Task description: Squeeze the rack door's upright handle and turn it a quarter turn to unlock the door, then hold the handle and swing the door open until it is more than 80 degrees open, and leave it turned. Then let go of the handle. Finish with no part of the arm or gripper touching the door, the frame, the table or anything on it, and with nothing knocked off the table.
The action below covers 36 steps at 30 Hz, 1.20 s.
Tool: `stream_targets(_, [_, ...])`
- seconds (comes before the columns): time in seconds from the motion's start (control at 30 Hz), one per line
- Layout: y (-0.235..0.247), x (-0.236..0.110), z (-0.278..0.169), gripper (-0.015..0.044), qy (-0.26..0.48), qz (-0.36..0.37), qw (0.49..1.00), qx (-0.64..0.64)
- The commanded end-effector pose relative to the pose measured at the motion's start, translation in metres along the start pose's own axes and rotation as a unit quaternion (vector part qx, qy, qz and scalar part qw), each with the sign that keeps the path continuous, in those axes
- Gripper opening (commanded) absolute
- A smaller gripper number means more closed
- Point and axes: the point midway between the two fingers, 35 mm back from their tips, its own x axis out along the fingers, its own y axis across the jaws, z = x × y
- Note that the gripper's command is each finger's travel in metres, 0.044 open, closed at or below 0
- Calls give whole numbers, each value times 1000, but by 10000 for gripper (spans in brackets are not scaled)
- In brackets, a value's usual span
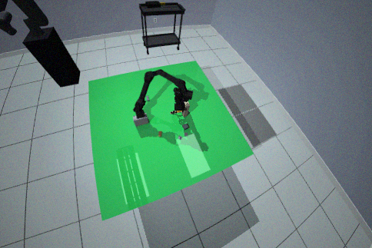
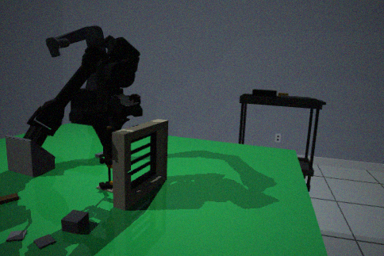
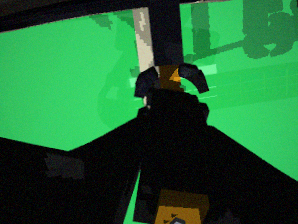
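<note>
The tan rack frame stands upright on the green table. The dark slatted door sits within the frame, looking closed. The upright black handle with orange parts is on the arm's side of the door; its lower bracket shows beside the frame in the exterior view. My gripper points down from above and is shut on the handle, one dark finger on each side. The fingers hide most of the handle's sides, and how far it is turned I cannot tell.
A dark grey block and two flat grey pieces lie on the near side of the frame. A brown-orange block lies nearer the arm's base. A small grey piece lies beyond the base.
</note>
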Motion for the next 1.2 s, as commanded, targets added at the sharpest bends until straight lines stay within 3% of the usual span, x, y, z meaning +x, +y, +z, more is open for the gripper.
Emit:
stream_targets(0.0, [0, 0, -1, 21, 0, -1, 994, 106])
stream_targets(0.47, [0, 0, -1, 21, 0, -1, 900, 436])
stream_targets(0.97, [0, 0, -1, 21, 0, -1, 685, 728])
stream_targets(1.17, [0, 0, -1, 21, 0, -1, 673, 739])
